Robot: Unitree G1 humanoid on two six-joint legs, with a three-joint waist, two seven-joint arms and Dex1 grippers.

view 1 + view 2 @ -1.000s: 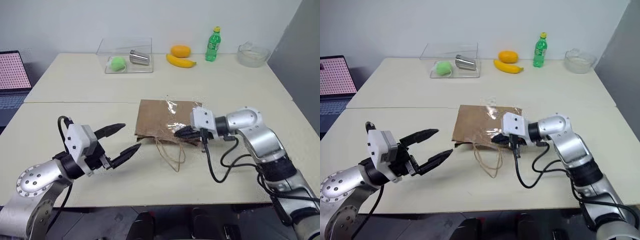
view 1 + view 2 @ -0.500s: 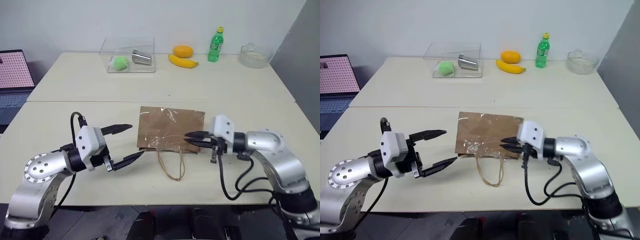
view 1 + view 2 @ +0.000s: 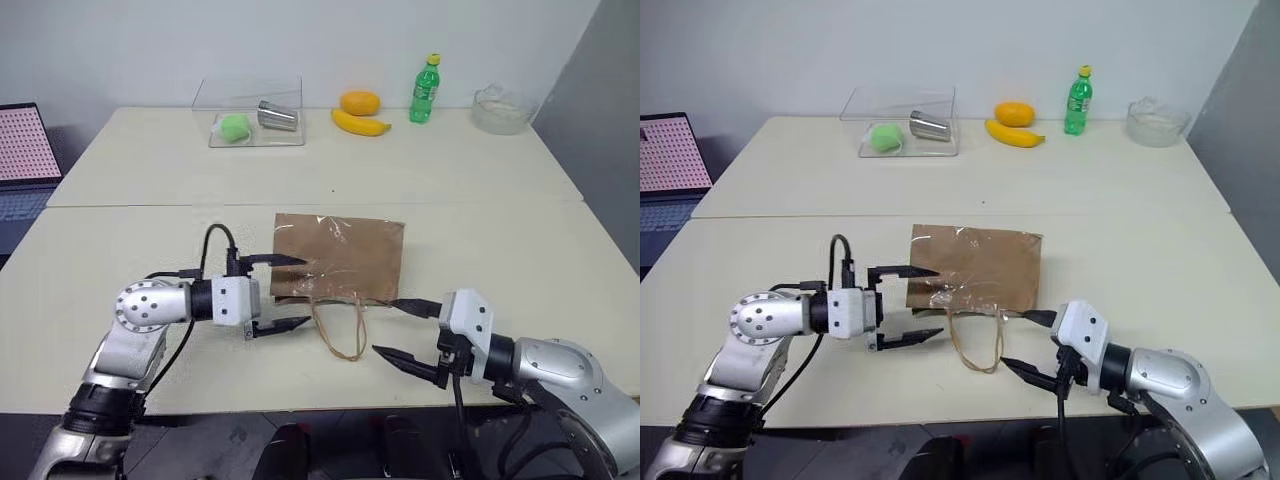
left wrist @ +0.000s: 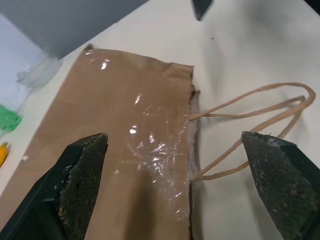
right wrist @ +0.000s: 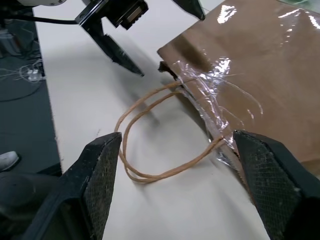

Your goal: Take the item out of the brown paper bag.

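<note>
Bag (image 3: 340, 256) flat on tabletop (image 3: 150, 180), mouth toward robot, handles (image 3: 343, 330) out; item not visible, likely inside. Left tool (image 3: 279, 292) and right tool (image 3: 401, 329) both released, near mouth. Extraction not started

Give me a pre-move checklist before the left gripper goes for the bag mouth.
1. Left gripper open, at the bag's left edge: ok.
2. Right gripper open, off the bag: ok.
3. Bag flat on table, mouth toward the robot: ok.
4. Handles loose on the table, free of both grippers: ok.
5. Mouth open enough to enter: cannot tell.
6. Item inside: cannot tell.
</note>
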